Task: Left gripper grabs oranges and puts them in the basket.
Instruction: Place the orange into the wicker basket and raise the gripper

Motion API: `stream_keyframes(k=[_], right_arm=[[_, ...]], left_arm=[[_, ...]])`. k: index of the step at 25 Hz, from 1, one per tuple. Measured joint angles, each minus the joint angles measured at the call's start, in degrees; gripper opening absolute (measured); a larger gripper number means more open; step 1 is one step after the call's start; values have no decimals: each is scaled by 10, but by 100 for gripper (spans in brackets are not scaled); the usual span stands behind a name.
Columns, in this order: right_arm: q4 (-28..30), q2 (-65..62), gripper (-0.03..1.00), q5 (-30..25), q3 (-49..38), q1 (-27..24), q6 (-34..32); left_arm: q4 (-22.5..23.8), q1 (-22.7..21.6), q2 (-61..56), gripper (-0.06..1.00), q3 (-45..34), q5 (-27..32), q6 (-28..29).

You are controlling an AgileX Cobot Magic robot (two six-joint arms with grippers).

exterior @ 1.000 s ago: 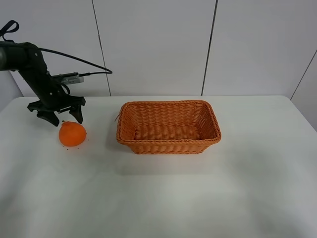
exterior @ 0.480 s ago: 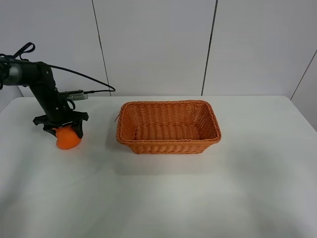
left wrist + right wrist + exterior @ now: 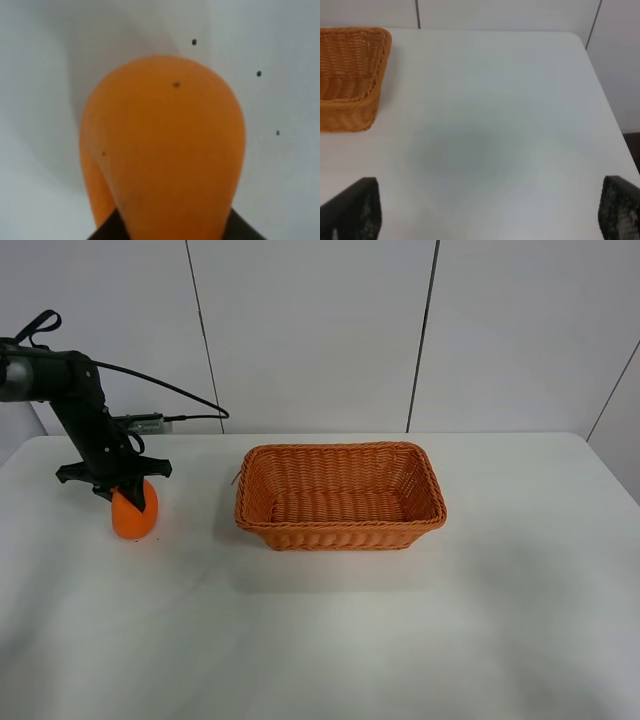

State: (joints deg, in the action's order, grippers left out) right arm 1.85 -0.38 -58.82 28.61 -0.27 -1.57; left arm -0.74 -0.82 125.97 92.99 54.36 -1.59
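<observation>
A: Where the black arm comes down at the far left of the white table (image 3: 320, 640), we find the left gripper (image 3: 122, 492) set over the top of the orange (image 3: 134, 516). Its jaws are closed onto the fruit, one on each side.

B: We confirm that from the left wrist view. The orange (image 3: 162, 150) fills most of it, and the dark fingers (image 3: 106, 231) press against its flanks. The peel is bright, with a couple of tiny flecks. We also log a soft shadow on the table beyond it and a few dark specks (image 3: 258, 73) on the surface nearby.

A: Is the fruit off the table?

B: We cannot tell. From the high camera, its underside sits at or just above the surface.

A: Noted. The wicker basket (image 3: 340, 525) stands upright near the middle of the table, well apart from the orange, with a long side facing the high camera. It has a braided rim and flared sides, and we see its woven floor.

B: A black cable (image 3: 165, 388) arcs from the arm across the white panelled wall (image 3: 310, 330) behind.

A: And the right gripper (image 3: 487, 212)?

B: In its wrist view we see its fingers (image 3: 352, 210) spread wide, with bare table between them. One corner of the basket (image 3: 347, 75) shows there, well apart from those fingers.
</observation>
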Motion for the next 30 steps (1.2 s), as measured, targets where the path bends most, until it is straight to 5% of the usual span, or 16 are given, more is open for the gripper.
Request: stream_keyframes(k=[15,23,30], right_arm=[[0,0,69,0,0,0,0],[0,0,69,0,0,0,0],[0,0,69,0,0,0,0]], left_arm=[[-21,12,-134,24,133,123,10],[-27,136,-134,24,150,133,10],[-30,255,-131,24,150,72,33]])
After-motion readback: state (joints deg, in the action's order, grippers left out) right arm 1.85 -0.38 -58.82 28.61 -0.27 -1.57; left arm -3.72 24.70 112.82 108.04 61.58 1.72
